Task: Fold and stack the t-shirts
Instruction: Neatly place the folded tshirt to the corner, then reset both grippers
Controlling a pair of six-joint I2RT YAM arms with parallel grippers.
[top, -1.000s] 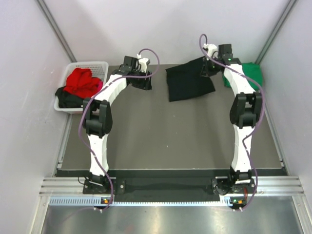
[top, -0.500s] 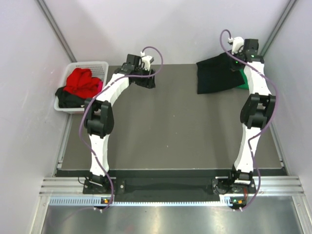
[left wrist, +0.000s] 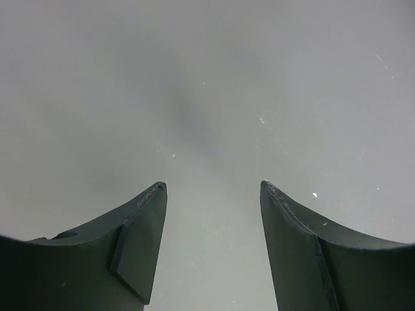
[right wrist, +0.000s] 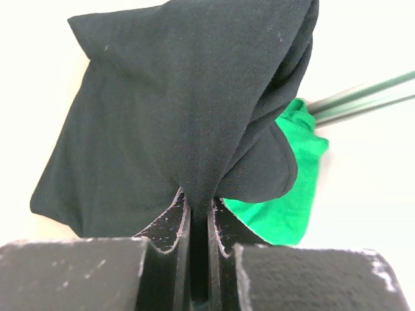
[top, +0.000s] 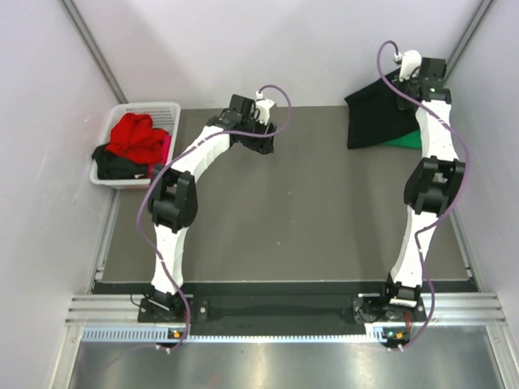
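A folded black t-shirt (top: pixel 377 113) hangs over the table's far right corner, pinched in my right gripper (top: pixel 405 81), which is shut on it. In the right wrist view the black t-shirt (right wrist: pixel 181 110) fills the frame above the right gripper (right wrist: pixel 198 201). Under it lies a green t-shirt (top: pixel 405 142), also visible as the green t-shirt (right wrist: pixel 285 194) to the right of the jaws. My left gripper (top: pixel 263 134) hovers over the far middle of the table. The left gripper (left wrist: pixel 213 188) is open and holds nothing, with only bare grey surface beyond it.
A white basket (top: pixel 166 108) at the far left holds red (top: pixel 136 136), pink and black shirts (top: pixel 117 164). White walls close in on both sides and at the back. A metal post (right wrist: pixel 363 94) runs past the green shirt.
My right gripper has carried the black t-shirt rightward to above the green one. The left gripper has shifted a little to the right, still open.
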